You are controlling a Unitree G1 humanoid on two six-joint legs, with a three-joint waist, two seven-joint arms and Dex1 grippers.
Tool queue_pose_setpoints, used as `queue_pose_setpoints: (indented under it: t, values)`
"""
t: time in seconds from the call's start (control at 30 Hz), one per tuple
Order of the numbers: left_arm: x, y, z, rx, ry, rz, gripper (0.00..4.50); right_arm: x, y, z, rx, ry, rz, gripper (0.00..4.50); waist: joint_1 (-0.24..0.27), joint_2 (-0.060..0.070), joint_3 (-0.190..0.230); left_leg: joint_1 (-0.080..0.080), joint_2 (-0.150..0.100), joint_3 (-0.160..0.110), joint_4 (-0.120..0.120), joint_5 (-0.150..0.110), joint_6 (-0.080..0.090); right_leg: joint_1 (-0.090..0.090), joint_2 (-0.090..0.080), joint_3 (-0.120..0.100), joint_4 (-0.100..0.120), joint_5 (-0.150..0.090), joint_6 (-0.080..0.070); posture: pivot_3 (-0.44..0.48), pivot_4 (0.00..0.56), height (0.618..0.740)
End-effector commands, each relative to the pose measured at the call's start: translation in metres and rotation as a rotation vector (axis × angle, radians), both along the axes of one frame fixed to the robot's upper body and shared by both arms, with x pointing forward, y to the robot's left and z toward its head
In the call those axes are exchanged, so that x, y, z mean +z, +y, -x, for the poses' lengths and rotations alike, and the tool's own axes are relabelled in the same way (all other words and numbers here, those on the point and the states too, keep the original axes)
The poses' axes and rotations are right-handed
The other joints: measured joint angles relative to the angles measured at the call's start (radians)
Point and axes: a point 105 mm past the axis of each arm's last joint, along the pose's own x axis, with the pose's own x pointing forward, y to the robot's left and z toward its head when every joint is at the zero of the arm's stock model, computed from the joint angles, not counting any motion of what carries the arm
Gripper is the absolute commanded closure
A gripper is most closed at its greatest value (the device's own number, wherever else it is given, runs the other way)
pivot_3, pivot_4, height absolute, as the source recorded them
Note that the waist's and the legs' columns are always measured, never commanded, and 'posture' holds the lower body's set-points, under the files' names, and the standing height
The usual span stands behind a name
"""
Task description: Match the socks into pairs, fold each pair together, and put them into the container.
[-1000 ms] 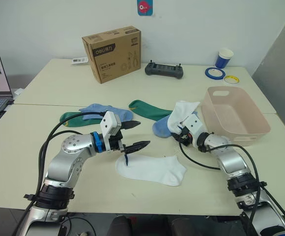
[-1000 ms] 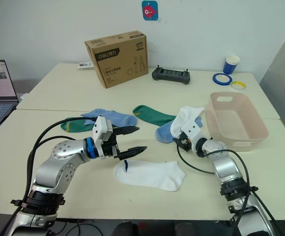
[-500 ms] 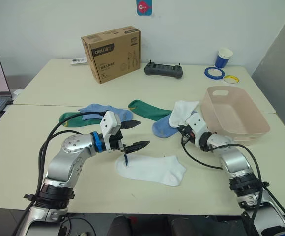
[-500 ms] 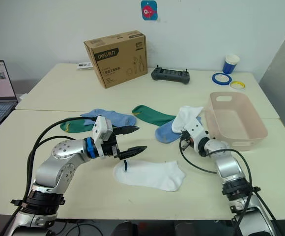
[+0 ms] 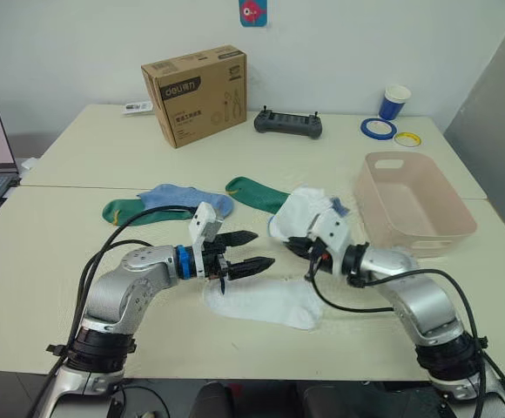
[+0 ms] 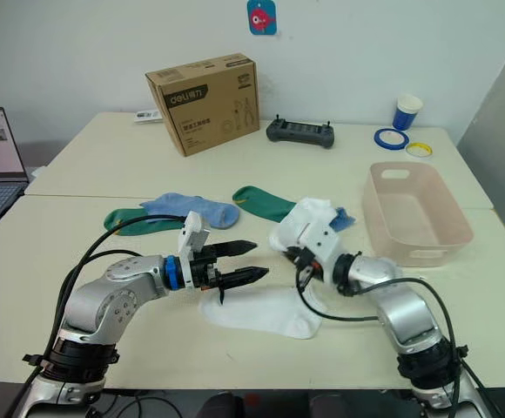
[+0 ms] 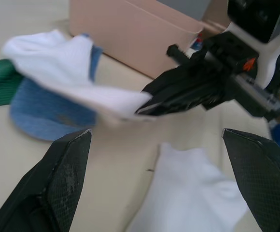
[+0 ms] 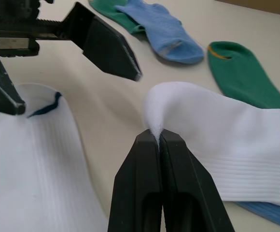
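"deli" logo on brown cardboard box [image 5: 195,94], other print unreadable

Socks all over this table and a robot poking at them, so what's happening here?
The robot is sorting socks into pairs. Its right pincer is shut on a white sock, lifting it over a light blue sock beside the pink container. Its left pincer is open, just above the matching white sock lying flat on the table. Two green socks and another blue sock lie behind. The container has no socks in it yet.
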Motion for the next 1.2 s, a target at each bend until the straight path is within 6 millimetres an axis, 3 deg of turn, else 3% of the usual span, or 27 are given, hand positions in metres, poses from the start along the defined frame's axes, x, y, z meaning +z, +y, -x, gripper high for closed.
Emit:
queue_pose_setpoints:
  t: [0.03,0.4,0.8,0.9,1.2]
  values:
    - [0.006,0.0,0.006,-0.027,0.024,-0.017,0.0,0.013,0.005,0.004,0.007,-0.032,-0.036,4.48,0.0,0.0,0.0,0.0,0.0,0.0,0.0,0.0,0.0,0.0,0.0,0.0,0.0,0.0,0.0,0.0,0.15,0.74]
    - [-0.005,0.008,-0.001,0.01,0.045,-0.074,0.0,0.018,0.007,0.009,0.019,-0.034,-0.055,4.48,0.0,0.0,0.0,0.0,0.0,0.0,0.0,0.0,0.0,-0.001,0.0,0.0,-0.001,0.0,0.0,0.0,0.15,0.74]
    - [-0.005,-0.009,-0.006,-0.001,0.056,-0.029,0.0,0.014,0.012,0.011,0.043,-0.023,-0.042,4.48,0.0,0.0,0.0,-0.001,0.0,0.0,-0.001,0.0,0.0,-0.001,0.0,0.0,-0.003,0.0,0.0,0.0,0.15,0.74]
    - [-0.002,-0.009,-0.009,0.008,0.05,-0.018,0.58,0.012,0.012,0.011,0.042,-0.02,-0.038,4.5,0.001,0.0,0.0,-0.001,0.0,0.0,-0.001,0.0,0.0,-0.001,0.0,0.0,-0.003,0.0,0.0,0.0,0.15,0.74]
    - [-0.001,-0.009,-0.012,0.022,0.046,-0.015,3.52,0.011,0.013,0.012,0.053,-0.018,-0.033,4.5,0.001,0.0,0.0,-0.001,0.0,0.0,-0.001,0.0,0.0,-0.001,0.0,0.0,-0.004,0.0,0.0,0.0,0.15,0.74]
